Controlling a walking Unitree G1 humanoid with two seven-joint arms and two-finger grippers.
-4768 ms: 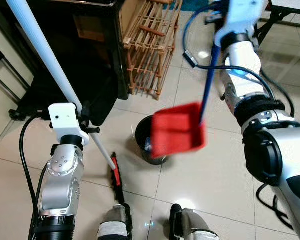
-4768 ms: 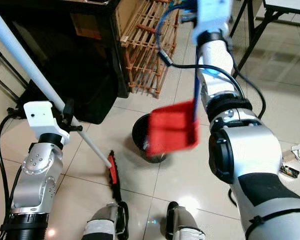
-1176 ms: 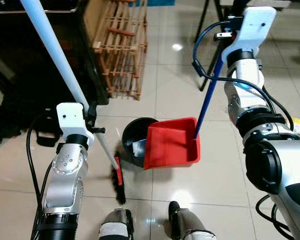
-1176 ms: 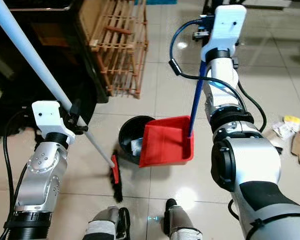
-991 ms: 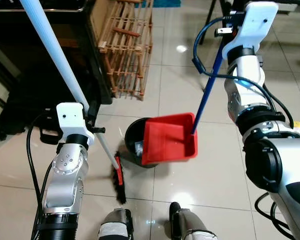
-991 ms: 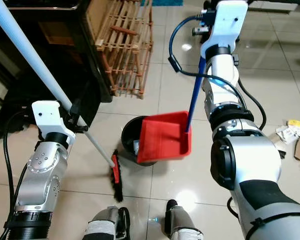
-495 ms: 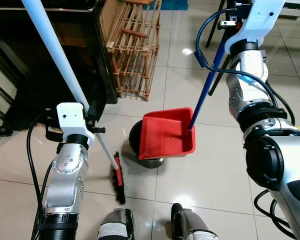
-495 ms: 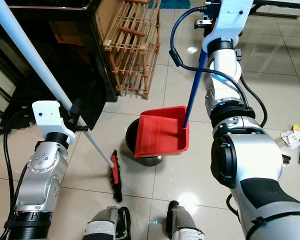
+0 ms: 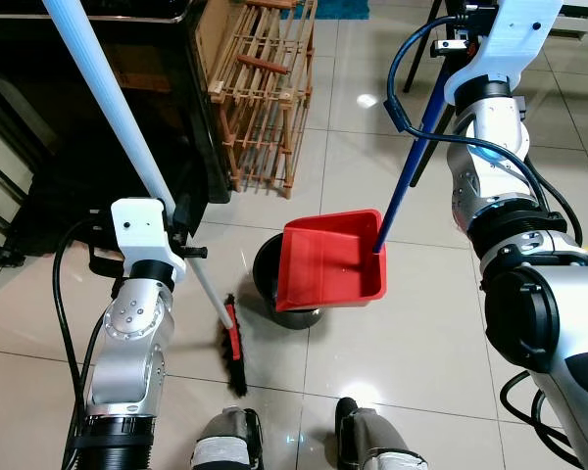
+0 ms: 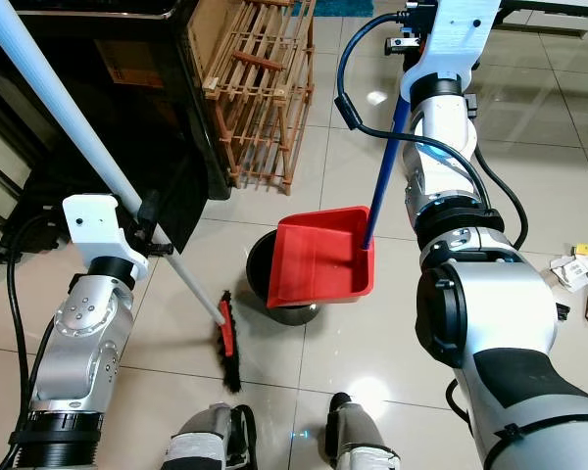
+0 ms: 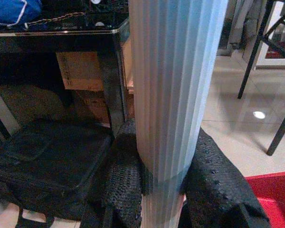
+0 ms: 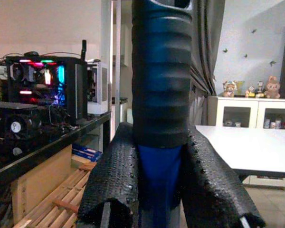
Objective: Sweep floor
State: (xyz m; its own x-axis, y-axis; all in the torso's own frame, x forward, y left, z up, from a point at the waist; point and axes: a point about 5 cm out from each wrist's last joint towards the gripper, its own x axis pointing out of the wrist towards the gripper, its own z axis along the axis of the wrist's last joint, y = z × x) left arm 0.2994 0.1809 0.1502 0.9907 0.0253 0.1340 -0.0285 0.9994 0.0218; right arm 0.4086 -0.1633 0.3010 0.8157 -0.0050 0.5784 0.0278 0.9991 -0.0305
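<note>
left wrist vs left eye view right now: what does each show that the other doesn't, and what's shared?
Left wrist alone: the left gripper's fingers clamped on the ribbed pale broom handle, and a black bag under the dark cabinet.
Left eye alone: the broom head on the tiles, the black bin, and the wooden rack.
Both: the broom handle and the red dustpan.
</note>
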